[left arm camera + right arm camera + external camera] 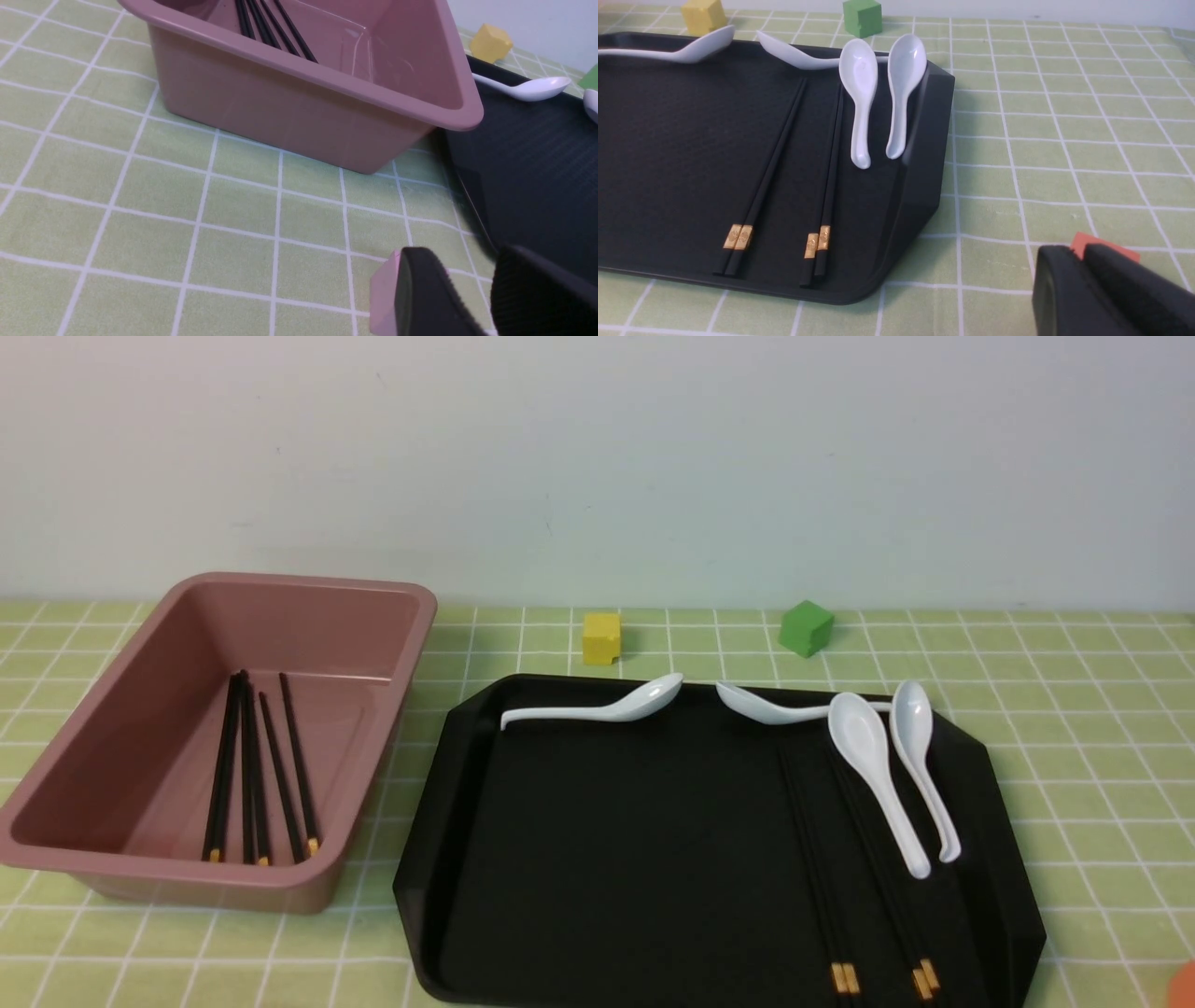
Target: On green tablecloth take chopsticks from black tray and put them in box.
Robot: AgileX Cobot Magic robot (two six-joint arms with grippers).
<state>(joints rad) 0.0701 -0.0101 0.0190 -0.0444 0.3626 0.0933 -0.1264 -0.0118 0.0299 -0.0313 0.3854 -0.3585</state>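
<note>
Two pairs of black chopsticks with gold tips (817, 859) lie side by side on the right part of the black tray (635, 849); they also show in the right wrist view (770, 172). Several more chopsticks (252, 775) lie inside the pink box (308, 583) at the left. The green tablecloth (1074, 709) lies under everything. My left gripper (467, 261) is slightly open and empty, low over the cloth near the box (280, 102) and the tray's corner (528, 163). My right gripper (1078, 254) is slightly open and empty, over the cloth beside the tray's near right corner (915, 224).
Several white soup spoons (873, 765) lie along the tray's far edge and right side, close to the chopsticks. A yellow cube (601, 637) and a green cube (806, 626) stand on the cloth behind the tray. An orange object (1186, 985) shows at the lower right edge.
</note>
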